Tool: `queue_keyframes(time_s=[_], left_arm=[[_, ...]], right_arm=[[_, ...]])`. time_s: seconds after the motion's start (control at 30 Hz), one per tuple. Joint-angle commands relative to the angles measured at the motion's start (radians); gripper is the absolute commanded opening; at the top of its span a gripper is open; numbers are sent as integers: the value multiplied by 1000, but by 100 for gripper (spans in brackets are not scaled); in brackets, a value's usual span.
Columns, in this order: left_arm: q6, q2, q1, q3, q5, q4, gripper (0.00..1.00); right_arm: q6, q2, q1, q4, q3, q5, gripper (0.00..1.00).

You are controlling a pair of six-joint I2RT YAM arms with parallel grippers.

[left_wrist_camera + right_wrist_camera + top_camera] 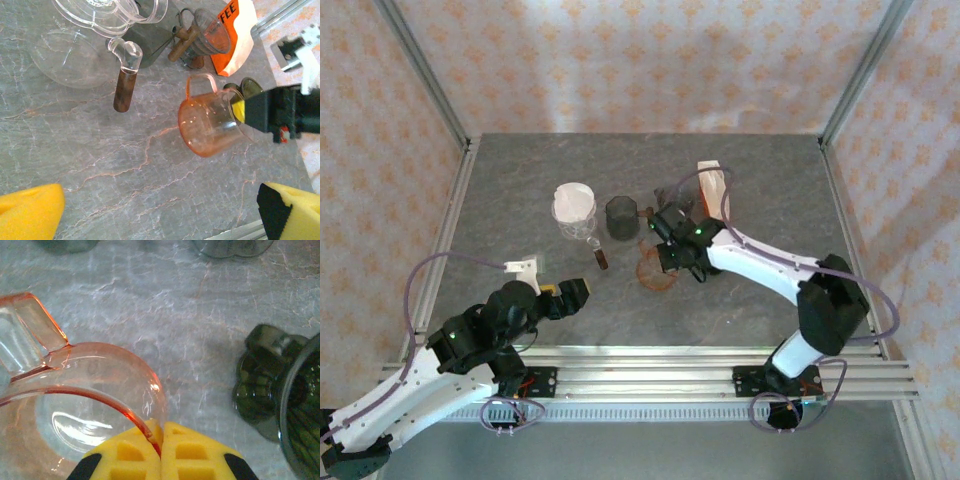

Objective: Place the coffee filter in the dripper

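Note:
A white paper filter (573, 198) rests in the mouth of a clear glass carafe (576, 222) at the back left of centre. The orange-tinted glass mug (656, 268) with a loop handle stands mid-table. My right gripper (161, 440) is shut on the rim of this mug (75, 405), one yellow pad inside the wall and one outside; the same gripper (672, 250) sits at the mug's far side. From the left wrist the mug (210, 122) lies tilted under that gripper. My left gripper (160, 215) is open over bare table, near the front left (570, 293).
A dark mesh cup (620, 215) stands beside the carafe (75, 55), whose wooden handle (123, 92) points toward me. An orange-and-white coffee bag (713, 185) stands behind the right arm. A dark green glass piece (280, 385) sits close to the right of the mug.

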Motion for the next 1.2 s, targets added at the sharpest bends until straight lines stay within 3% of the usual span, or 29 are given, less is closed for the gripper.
queue_keyframes(time_s=[0.0, 0.23, 0.6, 0.93, 1.17], left_arm=[[-9, -12, 12, 3, -11, -3, 100], [-11, -4, 12, -5, -8, 9, 100], [-17, -2, 12, -23, 0, 24, 100], [-14, 9, 11, -26, 3, 27, 100], [-11, 14, 12, -28, 8, 45, 100]], right_arm=[[23, -69, 80, -76, -27, 127, 1], [75, -69, 195, -106, -82, 227, 0], [113, -38, 223, -58, -141, 231, 3], [124, -66, 224, -35, -149, 209, 25], [166, -223, 185, -19, -173, 225, 53]])
